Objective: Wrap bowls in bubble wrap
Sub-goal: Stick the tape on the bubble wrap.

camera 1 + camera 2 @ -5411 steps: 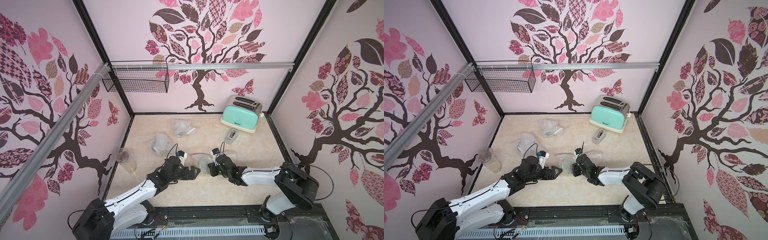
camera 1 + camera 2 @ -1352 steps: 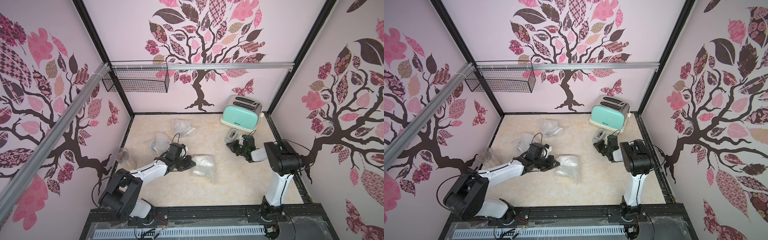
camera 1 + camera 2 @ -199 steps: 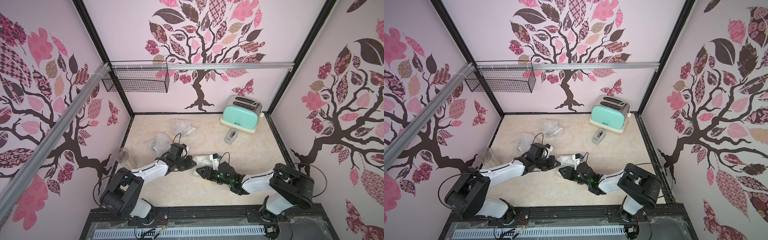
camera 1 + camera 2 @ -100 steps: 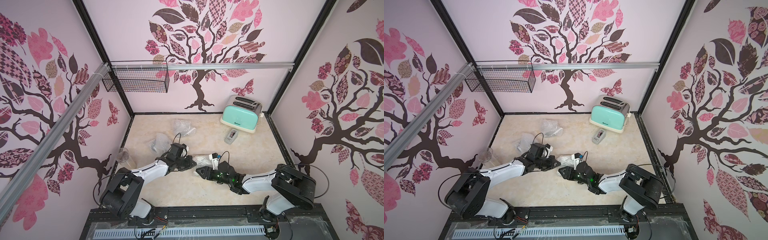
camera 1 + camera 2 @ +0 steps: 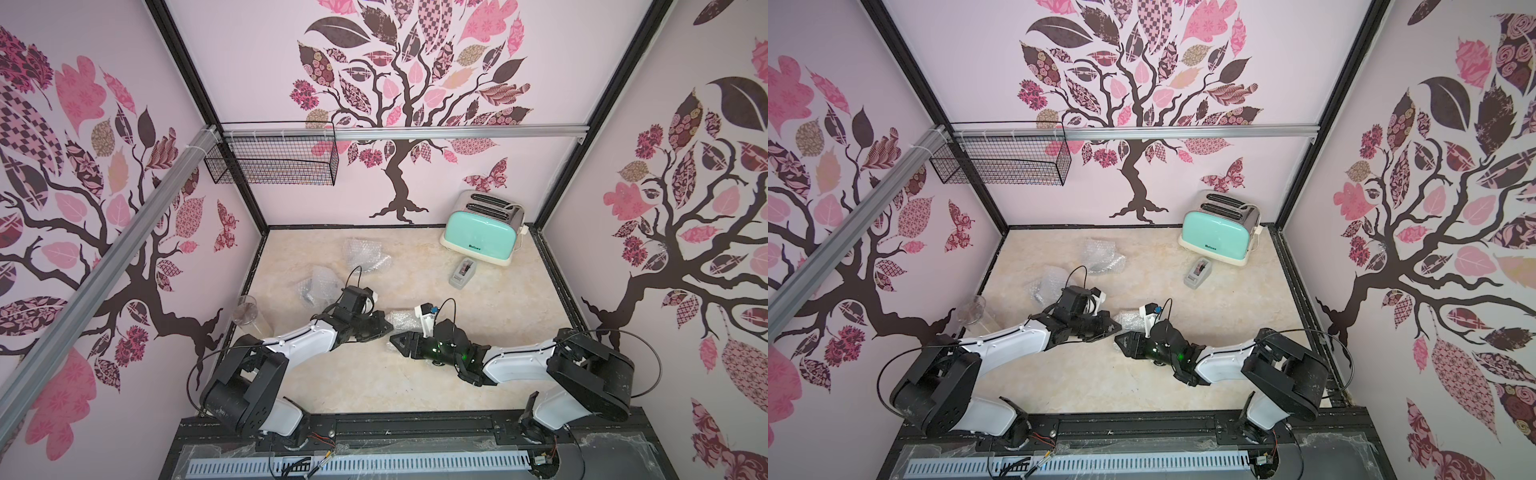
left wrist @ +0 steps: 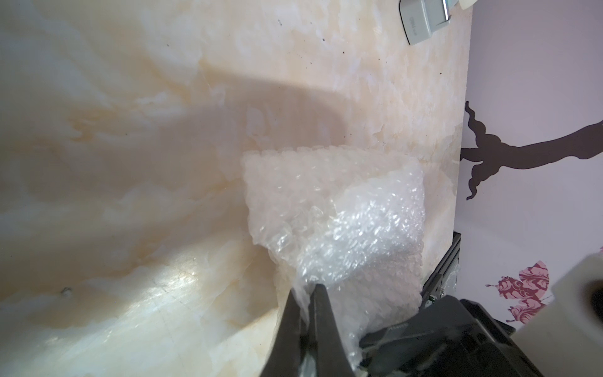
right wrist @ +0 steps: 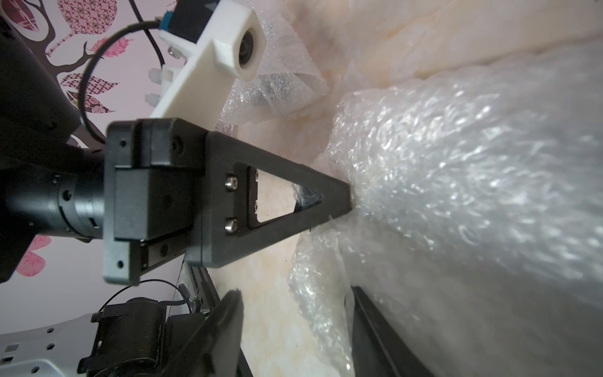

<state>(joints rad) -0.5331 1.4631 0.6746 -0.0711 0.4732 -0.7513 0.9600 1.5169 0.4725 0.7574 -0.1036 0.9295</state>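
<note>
A rolled bundle of bubble wrap [image 5: 401, 320] [image 5: 1129, 320] lies mid-table between my two grippers. My left gripper [image 5: 388, 328] [image 6: 306, 292] is shut on a thin edge of this bubble wrap [image 6: 342, 212]. My right gripper [image 5: 395, 343] [image 7: 293, 292] faces it from the other side, low on the table and open. A loose flap of the bubble wrap [image 7: 456, 179] hangs between its fingers, one finger against the bundle. In the right wrist view the left gripper [image 7: 347, 192] pinches the bundle's end. No bowl shows plainly.
Two more crumpled wrap bundles [image 5: 363, 253] [image 5: 318, 284] lie behind the left arm, and a dark shape shows through one [image 7: 264, 88]. A clear glass [image 5: 248, 313] stands by the left wall. A mint toaster [image 5: 482, 232] and grey tape dispenser [image 5: 463, 272] sit back right.
Over several seconds the right arm came from the tape dispenser to the middle bundle, and the flat sheet has become a narrower roll. In the last second its jaws spread slightly; the left stays shut.
</note>
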